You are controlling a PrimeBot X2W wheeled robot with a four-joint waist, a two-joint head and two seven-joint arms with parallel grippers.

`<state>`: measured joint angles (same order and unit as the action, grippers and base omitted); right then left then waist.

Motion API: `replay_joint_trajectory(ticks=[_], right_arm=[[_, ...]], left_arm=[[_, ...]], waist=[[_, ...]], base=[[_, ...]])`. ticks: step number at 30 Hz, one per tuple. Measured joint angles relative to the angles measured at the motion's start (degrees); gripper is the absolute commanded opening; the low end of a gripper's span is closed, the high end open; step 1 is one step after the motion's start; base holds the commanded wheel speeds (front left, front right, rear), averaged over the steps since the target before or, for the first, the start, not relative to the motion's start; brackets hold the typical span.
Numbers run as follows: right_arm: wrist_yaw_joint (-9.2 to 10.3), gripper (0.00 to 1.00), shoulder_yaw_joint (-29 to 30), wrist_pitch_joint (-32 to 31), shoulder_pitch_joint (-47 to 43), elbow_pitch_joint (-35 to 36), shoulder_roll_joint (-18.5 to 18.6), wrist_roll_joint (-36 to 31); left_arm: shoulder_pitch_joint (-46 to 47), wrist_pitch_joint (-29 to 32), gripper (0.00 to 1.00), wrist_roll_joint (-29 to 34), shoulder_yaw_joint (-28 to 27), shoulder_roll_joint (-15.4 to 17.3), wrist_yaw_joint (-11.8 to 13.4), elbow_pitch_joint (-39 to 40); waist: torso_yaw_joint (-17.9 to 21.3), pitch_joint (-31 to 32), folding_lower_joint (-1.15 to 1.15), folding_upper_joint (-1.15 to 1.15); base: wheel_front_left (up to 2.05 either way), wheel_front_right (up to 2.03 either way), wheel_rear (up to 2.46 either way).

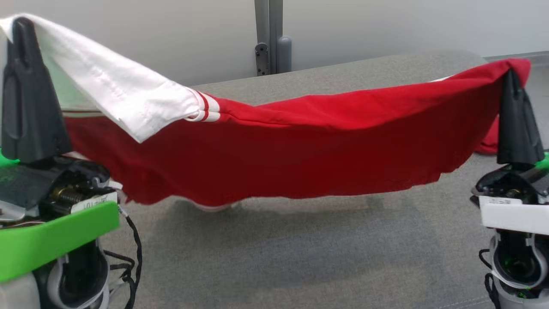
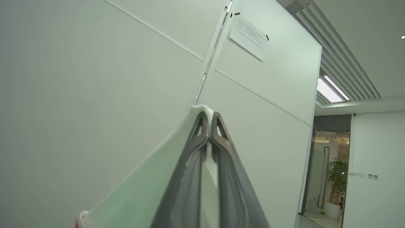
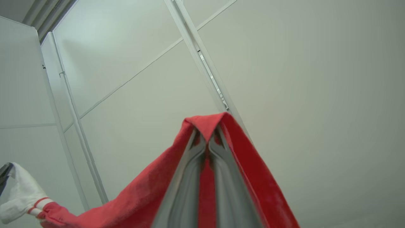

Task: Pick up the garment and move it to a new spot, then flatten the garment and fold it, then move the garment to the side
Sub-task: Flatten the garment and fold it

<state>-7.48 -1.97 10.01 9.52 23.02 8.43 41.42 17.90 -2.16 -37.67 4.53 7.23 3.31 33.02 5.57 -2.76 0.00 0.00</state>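
The garment (image 1: 300, 146) is a red shirt with a white part (image 1: 120, 94) that joins the red cloth at a red-striped band. It hangs stretched between my two raised grippers, sagging in the middle just above the grey table (image 1: 300, 257). My left gripper (image 1: 21, 25) is shut on the white part, whose cloth (image 2: 202, 110) wraps over its fingertips. My right gripper (image 1: 510, 73) is shut on a red corner (image 3: 207, 122) of the garment, which drapes down both sides of its fingers. A small part of the red cloth (image 1: 487, 143) rests on the table behind the right gripper.
The grey fabric-covered table has its far edge (image 1: 343, 64) close to a pale wall (image 1: 128, 34). A grey post with a bracket (image 1: 269, 38) stands behind the table. Black cables (image 1: 131, 257) hang by my left wrist.
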Motion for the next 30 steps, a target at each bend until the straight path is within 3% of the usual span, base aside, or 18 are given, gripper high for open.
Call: replay_joint_trajectory(ticks=[7, 13, 17, 21, 26, 30], right_arm=[[0.0, 0.0, 4.34, -4.61, -0.52, 10.63, -1.09, -0.44], [0.0, 0.0, 4.03, -9.05, 3.83, 7.22, -2.61, 0.12], [0.01, 0.0, 2.41, -11.18, 15.35, -2.34, -2.74, -0.02], [0.0, 0.0, 0.31, -11.27, 32.89, -15.71, -3.08, -2.54], [0.0, 0.0, -0.1, -6.03, 54.94, -35.71, -4.26, -7.55], [0.0, 0.0, 0.08, -1.96, 65.64, -50.04, -4.88, -10.91]], left_arm=[[8.03, 5.45, 0.0, 1.15, 1.4, 1.66, 1.1, 8.5], [15.39, 10.89, 0.0, -0.44, 3.28, 2.3, 1.55, 2.54], [24.44, 13.97, 0.0, -4.19, 2.07, 1.65, 2.22, -9.42], [39.27, 13.43, 0.0, -1.49, 0.49, 4.3, 1.27, -23.74], [57.56, 6.48, 0.0, 4.85, -0.25, 6.64, 1.13, -42.72], [65.98, 1.14, 0.0, 7.31, 1.08, 6.58, -0.23, -53.03]], waist=[[0.28, -2.27, 0.0, 0.0], [0.2, -5.61, 0.0, 0.0], [0.13, -8.71, 0.0, 0.0], [0.12, -12.15, 0.0, 0.0], [0.09, -16.29, 0.01, 0.0], [-0.32, -19.09, 0.01, 0.0]], base=[[0.0, 0.0, 0.0], [0.0, 0.0, 0.0], [0.0, 0.0, 0.0], [0.0, 0.0, 0.0], [0.0, 0.0, 0.0], [0.0, 0.0, 0.0]])
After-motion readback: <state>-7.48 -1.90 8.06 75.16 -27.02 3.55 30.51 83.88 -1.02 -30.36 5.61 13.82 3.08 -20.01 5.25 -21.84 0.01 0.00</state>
